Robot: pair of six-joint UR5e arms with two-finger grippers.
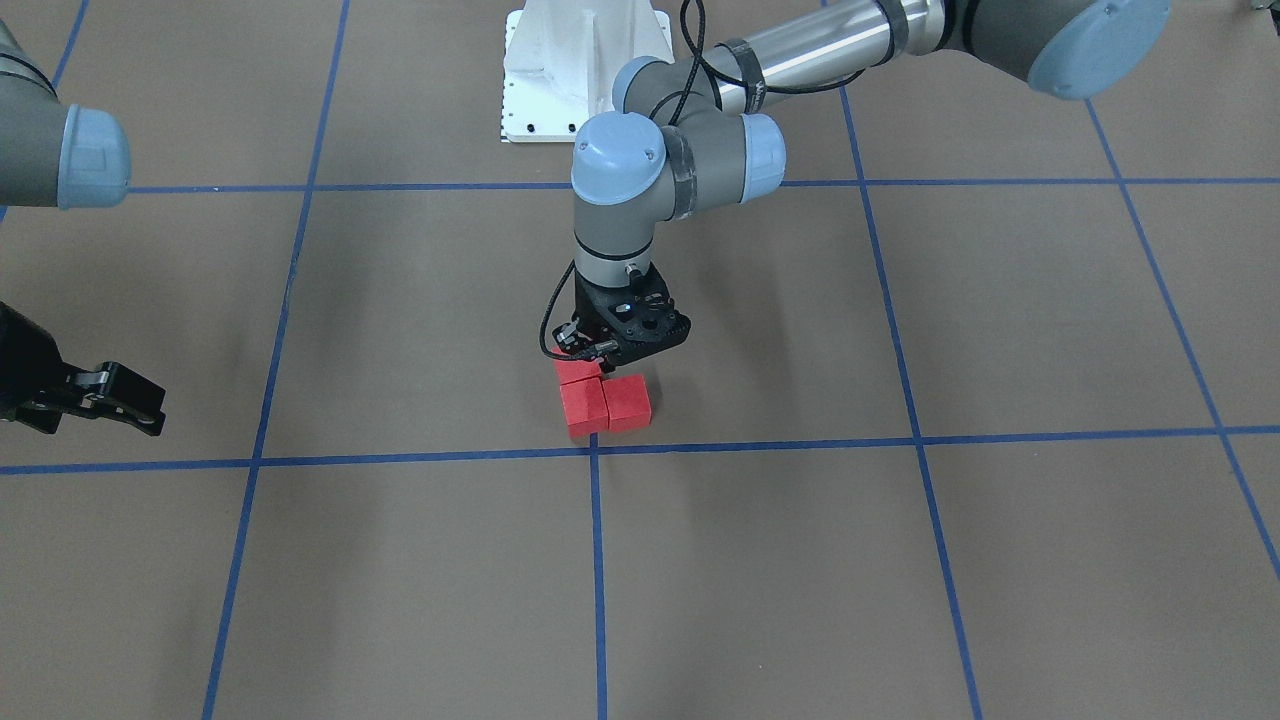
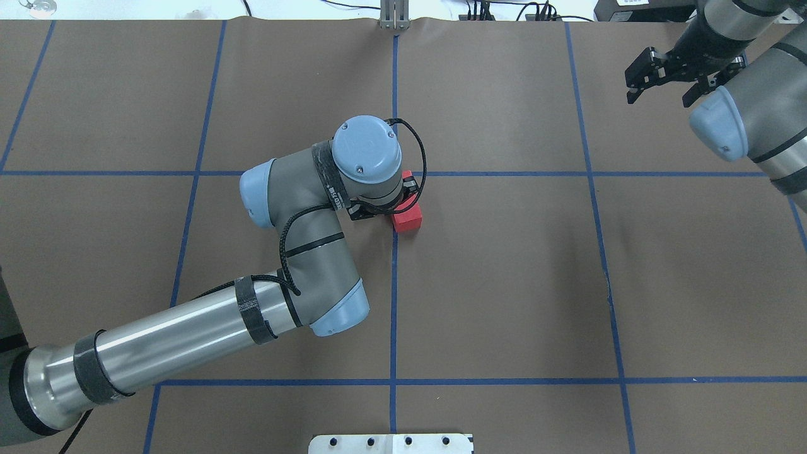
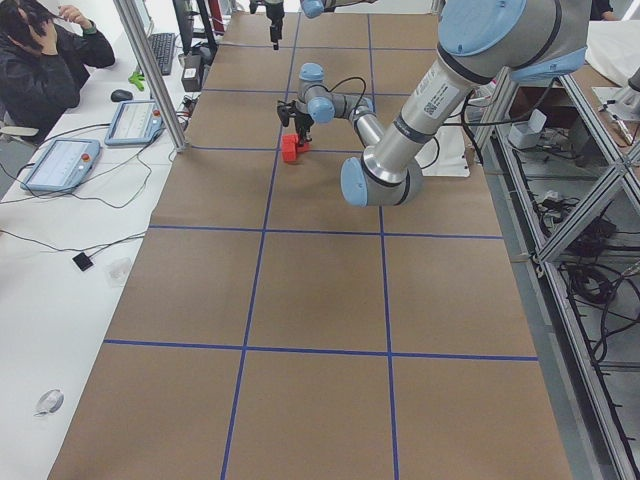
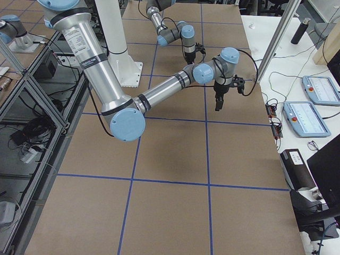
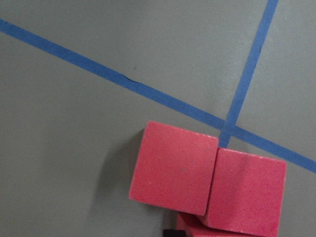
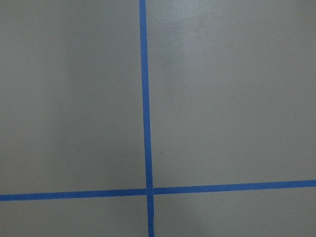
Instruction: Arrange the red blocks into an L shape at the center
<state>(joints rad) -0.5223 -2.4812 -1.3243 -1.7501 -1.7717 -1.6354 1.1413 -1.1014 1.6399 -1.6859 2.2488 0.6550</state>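
Observation:
Three red blocks sit just on the robot's side of the center (image 1: 594,447), the crossing of two blue tape lines. Two of them (image 1: 585,408) (image 1: 628,402) lie side by side and touching. The third red block (image 1: 577,371) adjoins the first one from behind, making a corner shape. My left gripper (image 1: 590,352) points straight down and is shut, empty, just above this third block. In the left wrist view the pair (image 5: 173,168) (image 5: 247,190) fills the lower half beside the center (image 5: 227,126). From overhead my wrist hides most of the red blocks (image 2: 408,217). My right gripper (image 2: 662,94) hangs open and holds nothing, far off to the side.
The white robot base (image 1: 585,70) stands at the table's robot-side edge. Brown paper with blue grid lines (image 2: 592,173) covers the table. A person (image 3: 40,60) sits at a side desk with tablets (image 3: 60,165). The right wrist view shows only another tape crossing (image 6: 148,191).

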